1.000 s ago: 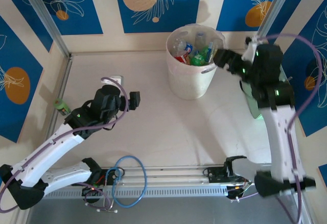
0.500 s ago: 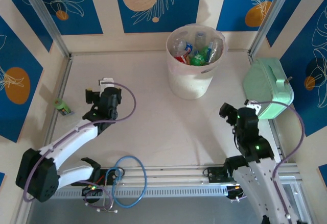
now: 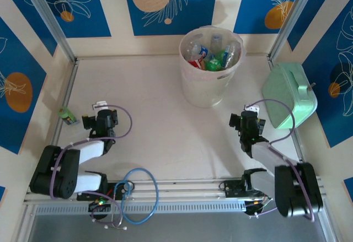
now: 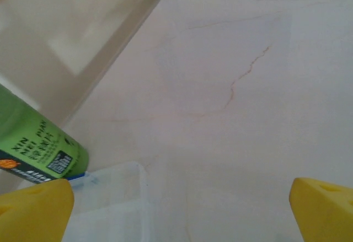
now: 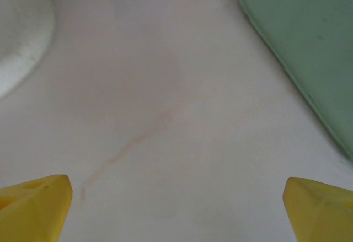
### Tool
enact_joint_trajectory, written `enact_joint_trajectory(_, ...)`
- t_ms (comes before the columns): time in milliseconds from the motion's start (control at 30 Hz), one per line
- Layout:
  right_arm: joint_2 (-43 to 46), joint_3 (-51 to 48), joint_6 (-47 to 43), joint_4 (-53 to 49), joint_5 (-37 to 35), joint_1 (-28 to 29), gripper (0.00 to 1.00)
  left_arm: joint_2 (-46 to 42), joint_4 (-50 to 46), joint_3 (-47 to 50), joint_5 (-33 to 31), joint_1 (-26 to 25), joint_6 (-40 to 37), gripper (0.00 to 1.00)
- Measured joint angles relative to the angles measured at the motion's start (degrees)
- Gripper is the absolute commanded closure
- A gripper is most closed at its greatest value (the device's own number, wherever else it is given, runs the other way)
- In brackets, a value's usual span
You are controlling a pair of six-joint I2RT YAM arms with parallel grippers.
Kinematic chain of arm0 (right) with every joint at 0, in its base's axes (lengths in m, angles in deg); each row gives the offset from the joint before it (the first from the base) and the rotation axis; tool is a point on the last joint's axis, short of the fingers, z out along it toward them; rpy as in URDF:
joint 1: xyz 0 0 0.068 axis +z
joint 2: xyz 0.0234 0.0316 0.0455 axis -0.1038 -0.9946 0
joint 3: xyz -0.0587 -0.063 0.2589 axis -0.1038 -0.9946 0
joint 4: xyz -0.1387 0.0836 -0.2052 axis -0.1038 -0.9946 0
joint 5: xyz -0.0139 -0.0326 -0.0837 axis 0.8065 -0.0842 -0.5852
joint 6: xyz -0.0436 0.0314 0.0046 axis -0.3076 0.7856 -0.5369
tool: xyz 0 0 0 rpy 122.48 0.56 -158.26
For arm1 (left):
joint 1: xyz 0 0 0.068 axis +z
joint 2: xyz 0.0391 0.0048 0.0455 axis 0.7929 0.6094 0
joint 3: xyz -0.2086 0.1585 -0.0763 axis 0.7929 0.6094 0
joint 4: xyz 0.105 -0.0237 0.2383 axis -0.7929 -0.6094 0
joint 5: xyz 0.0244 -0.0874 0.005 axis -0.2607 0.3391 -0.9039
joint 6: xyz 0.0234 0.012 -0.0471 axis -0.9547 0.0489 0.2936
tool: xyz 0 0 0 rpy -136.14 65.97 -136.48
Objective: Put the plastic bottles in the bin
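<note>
- A pale, cream-white tabletop (image 3: 157, 126) with a marble-like finish spreads across the scene; thin reddish-brown veins (image 4: 242, 76) cross it in the left wrist view, and a fainter streak (image 5: 138, 137) shows in the right wrist view.
- A mint-green, boxy plastic case (image 3: 289, 96) with rounded corners sits at the table's right edge, turned slightly askew; a small metal knob (image 3: 310, 86) sticks out of its right side.
- Cream walls carry deep-blue panels (image 3: 165, 2) printed with white outlined leaves and orange circles.
- Two slanted silvery aluminium posts (image 3: 49, 21) rise at the far corners.
- A silvery ribbed rail (image 3: 182, 189) runs along the near edge, with a loop of blue cable (image 3: 154, 189) lying over it.
</note>
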Motion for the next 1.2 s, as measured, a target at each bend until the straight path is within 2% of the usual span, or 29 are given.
enact_joint_trajectory(100,-7.02,1.11,-1.22,9.66,7.74,-2.84,0.01,6.93,7.69,-1.27,3.54,0.55,-1.20,0.00)
enact_joint_trajectory(200,-14.75,3.67,-1.68,17.68,14.73,-4.55,0.01,10.67,9.11,-4.02,11.28,1.42,-2.75,0.00)
enact_joint_trajectory(267,-20.39,5.01,-2.51,23.52,17.84,-4.42,0.01,12.26,13.40,-4.09,16.41,2.49,-3.52,0.00)
enact_joint_trajectory(400,-22.99,6.08,-2.95,24.55,22.12,-4.31,0.01,13.25,17.03,-3.06,21.05,4.37,-3.63,0.00)
enact_joint_trajectory(633,-22.95,6.75,-3.08,26.21,23.63,-4.50,0.01,13.27,19.87,-2.84,23.63,4.50,-3.65,0.00)
enact_joint_trajectory(1200,-22.95,6.99,-3.17,26.27,25.11,-4.72,0.01,13.27,19.61,-2.84,30.62,4.50,-5.57,0.00)
